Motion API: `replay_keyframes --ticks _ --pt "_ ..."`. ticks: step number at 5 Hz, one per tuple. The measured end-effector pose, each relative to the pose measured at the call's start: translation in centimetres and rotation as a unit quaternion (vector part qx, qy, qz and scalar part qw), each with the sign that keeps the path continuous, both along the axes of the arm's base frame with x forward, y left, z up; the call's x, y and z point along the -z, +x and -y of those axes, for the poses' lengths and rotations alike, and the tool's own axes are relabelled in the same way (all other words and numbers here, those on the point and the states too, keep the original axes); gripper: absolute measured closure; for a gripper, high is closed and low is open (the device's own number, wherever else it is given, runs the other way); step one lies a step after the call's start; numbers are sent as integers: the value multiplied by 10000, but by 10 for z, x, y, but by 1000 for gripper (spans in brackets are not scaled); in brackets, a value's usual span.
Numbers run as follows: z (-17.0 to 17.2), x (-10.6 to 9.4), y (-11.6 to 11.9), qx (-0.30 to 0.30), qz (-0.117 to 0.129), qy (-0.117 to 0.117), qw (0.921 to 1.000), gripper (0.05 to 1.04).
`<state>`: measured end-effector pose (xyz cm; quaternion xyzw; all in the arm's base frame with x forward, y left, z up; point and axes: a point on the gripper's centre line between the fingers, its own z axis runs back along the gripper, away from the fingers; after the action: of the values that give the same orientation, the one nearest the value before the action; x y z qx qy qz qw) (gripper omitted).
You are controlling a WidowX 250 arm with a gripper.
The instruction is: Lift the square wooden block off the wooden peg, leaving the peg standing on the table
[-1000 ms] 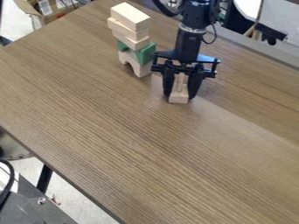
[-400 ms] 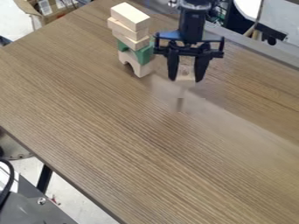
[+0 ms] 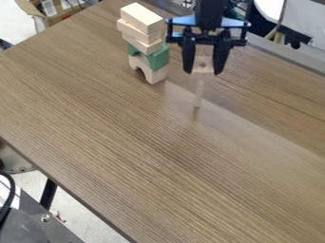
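pale wooden block (image 3: 202, 65), aloft in claw (image 3: 204, 73)

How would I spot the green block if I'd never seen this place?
On the brown wood-grain table, find the tower of stacked blocks beside the black pincer. The green block sits directly on the pale wooden arch at its base. It is the tower's only green piece.

Bright, soft light fr. above makes the block stack (image 3: 143, 18) paler on top than on its sides, w/ a whitish sheen running diag. across the surface (image 3: 152, 142) & a faint vert. reflection below the held block (image 3: 203, 65).
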<state>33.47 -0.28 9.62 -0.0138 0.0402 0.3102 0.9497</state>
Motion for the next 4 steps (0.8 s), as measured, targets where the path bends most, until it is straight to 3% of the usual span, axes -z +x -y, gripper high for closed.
replay_keyframes --ticks 1,2,3,4 --pt "1 -10 7 -11 33 107 9999 536" --pt "6 -6 23 35 -129 218 9997 536" --pt "20 18 52 313 -418 332 9981 536" --pt "20 45 67 410 -647 475 9959 536"
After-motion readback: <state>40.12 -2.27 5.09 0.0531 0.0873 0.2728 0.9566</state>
